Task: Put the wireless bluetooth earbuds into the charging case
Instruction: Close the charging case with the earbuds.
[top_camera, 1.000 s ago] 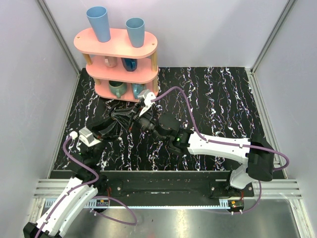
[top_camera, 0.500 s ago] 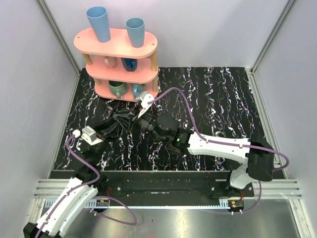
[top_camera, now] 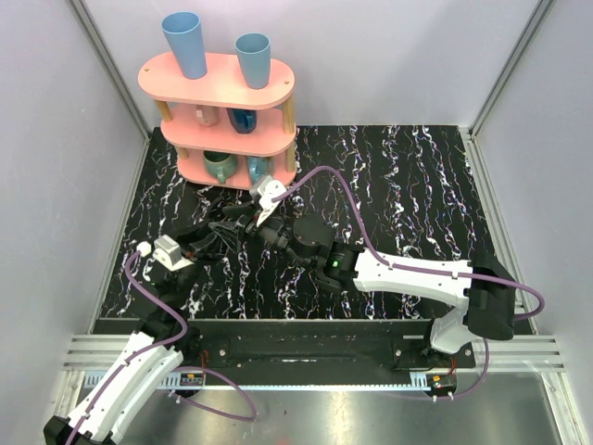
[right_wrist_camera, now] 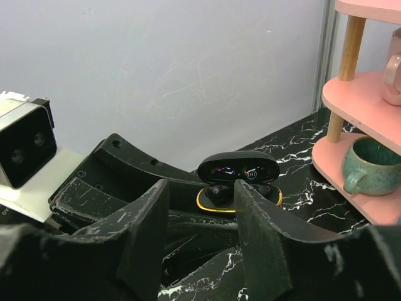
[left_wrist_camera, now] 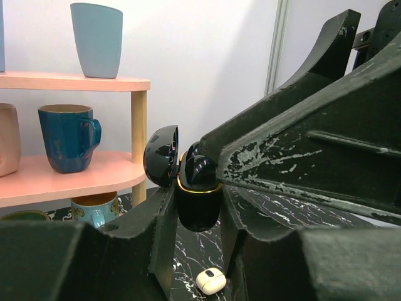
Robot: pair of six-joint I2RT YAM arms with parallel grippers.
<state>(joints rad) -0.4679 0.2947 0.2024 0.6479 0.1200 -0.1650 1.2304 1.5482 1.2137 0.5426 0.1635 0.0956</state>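
The left gripper [left_wrist_camera: 195, 219] pinches a glossy black, gold-rimmed plastic clamshell charging case [left_wrist_camera: 198, 204], lid open, just in front of the pink three-tier wooden rack [left_wrist_camera: 75, 81]. The right gripper [right_wrist_camera: 200, 191], fingers spread, faces the case closely. Beneath the case, a small cream-white rounded plastic shell [left_wrist_camera: 210, 280] lies on the black marbled table [top_camera: 398, 185].

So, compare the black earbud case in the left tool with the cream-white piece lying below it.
The black earbud case is glossy with a gold rim; the cream-white piece is pale. The case stands lid-open, clamped in the left tool; the piece lies free on the table, smaller. Both are rounded.
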